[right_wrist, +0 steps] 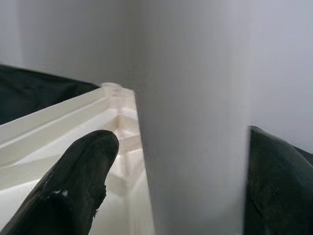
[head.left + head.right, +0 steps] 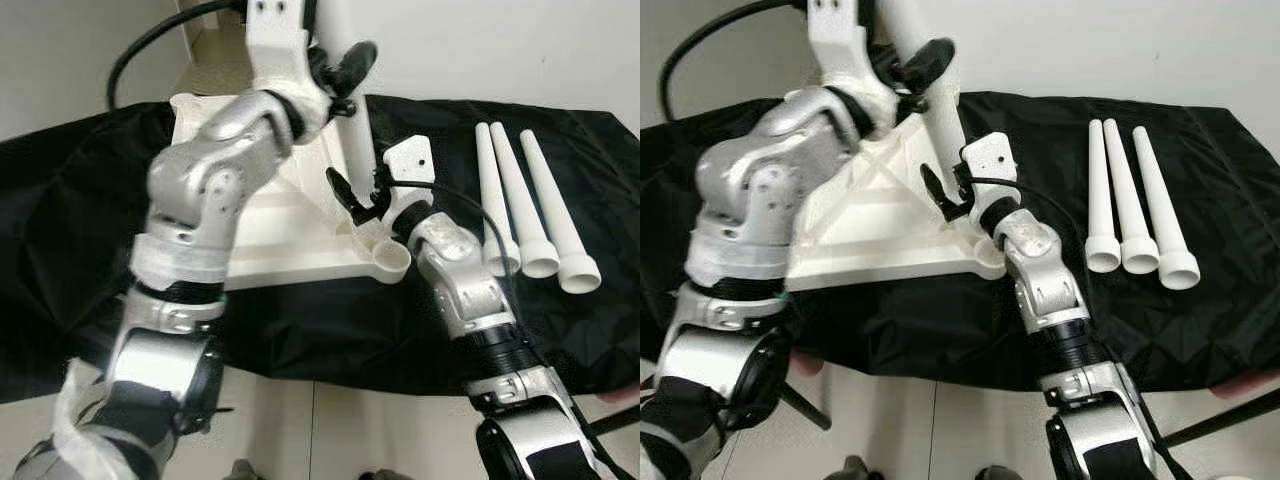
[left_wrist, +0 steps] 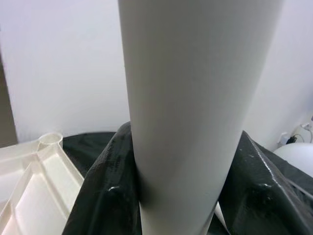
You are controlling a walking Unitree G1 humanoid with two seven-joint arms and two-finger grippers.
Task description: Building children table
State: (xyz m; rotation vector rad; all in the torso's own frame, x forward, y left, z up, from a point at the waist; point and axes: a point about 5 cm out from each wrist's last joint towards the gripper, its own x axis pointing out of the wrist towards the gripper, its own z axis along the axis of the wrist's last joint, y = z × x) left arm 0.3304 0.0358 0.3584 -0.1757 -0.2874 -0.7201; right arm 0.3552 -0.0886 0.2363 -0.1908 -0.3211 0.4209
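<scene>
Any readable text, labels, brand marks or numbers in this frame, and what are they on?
None can be read.
The upturned white table top, the upright white leg held by the left tool and the three loose legs on the black cloth are plain.
The right tool and both arms carry no legible marking.
</scene>
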